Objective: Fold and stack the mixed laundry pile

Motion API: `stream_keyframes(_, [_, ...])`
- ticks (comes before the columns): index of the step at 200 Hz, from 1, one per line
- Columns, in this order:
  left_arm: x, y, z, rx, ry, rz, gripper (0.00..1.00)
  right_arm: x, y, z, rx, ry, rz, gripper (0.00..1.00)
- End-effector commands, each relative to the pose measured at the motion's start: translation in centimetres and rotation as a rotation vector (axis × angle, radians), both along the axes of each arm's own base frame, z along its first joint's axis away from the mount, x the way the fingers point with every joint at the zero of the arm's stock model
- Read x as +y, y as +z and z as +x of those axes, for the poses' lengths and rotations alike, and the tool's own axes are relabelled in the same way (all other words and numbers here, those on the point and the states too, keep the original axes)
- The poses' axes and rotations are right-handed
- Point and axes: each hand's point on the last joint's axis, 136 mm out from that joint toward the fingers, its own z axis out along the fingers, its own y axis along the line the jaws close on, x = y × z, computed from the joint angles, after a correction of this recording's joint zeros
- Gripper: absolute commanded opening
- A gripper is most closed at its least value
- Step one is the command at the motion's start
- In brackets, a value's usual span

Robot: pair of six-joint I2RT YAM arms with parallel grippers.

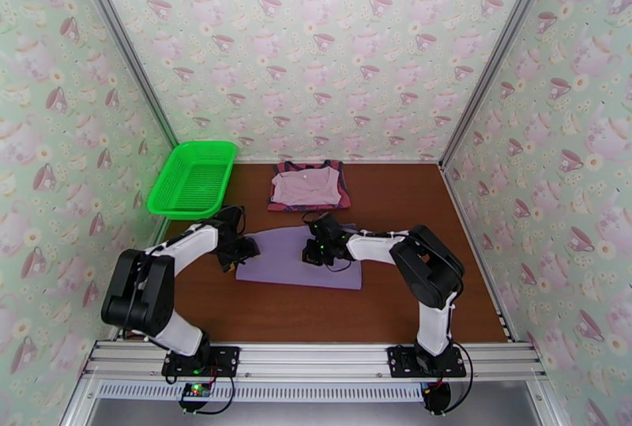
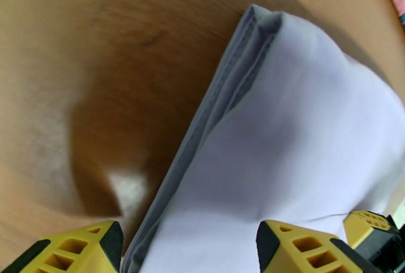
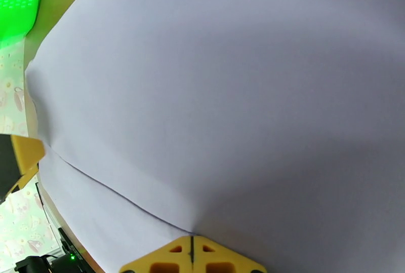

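Pinching lavender shirt at frame centre: R gripper shut, apparently on top layer. L gripper wide open, astride left hem, holding nothing. Risk: only one layer lifted, fold unravelling w/o L grip.

White-and-black arms — yellow fingers, black-tipped.

The basket sits back left; a folded stack lies behind the spread shirt.
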Motion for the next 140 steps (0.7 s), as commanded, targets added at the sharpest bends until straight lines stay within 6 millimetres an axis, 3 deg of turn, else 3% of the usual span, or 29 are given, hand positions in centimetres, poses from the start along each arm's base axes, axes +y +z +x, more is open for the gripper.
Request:
stream_keyframes(1, [-0.4, -0.7, 0.8, 0.0, -0.04, 0.032, 0.74, -2.4, -3.4, -1.8, 0.073, -0.029, -0.109, 0.0])
stream_keyframes(26, [-0.9, -2.5, 0.5, 0.045, -0.05, 0.044, 0.69, -2.7, -3.7, -2.0, 0.079, -0.025, -0.116, 0.0])
stream_keyframes(53, [-1.4, -4.1, -0.1, 0.08, -0.063, 0.053, 0.54, -2.7, -3.6, -2.1, 0.078, -0.018, -0.12, 0.0])
stream_keyframes(76, [-1.8, -5.0, -0.5, 0.1, -0.081, 0.065, 0.24, -2.8, -3.5, -2.1, 0.074, -0.017, -0.125, 0.0])
stream_keyframes(86, [-2.1, -5.2, -0.7, 0.103, -0.088, 0.071, 0.0, -2.9, -3.5, -2.2, 0.073, -0.016, -0.127, 0.0])
stream_keyframes(94, [-2.2, -5.3, -0.8, 0.102, -0.092, 0.079, 0.0, -2.9, -3.5, -2.2, 0.075, -0.016, -0.129, 0.0])
stream_keyframes(118, [-1.9, -3.5, -0.4, 0.058, -0.089, 0.124, 0.0, -3.2, -3.8, -2.5, 0.08, -0.022, -0.136, 0.0])
stream_keyframes(138, [-1.6, 0.1, 0.1, -0.004, -0.104, 0.184, 0.0, -3.4, -3.9, -2.5, 0.083, -0.035, -0.136, 0.0])
stream_keyframes(140, [-1.9, 1.2, 1.0, -0.037, -0.105, 0.183, 0.0, -3.4, -3.9, -2.5, 0.082, -0.038, -0.136, 0.0])
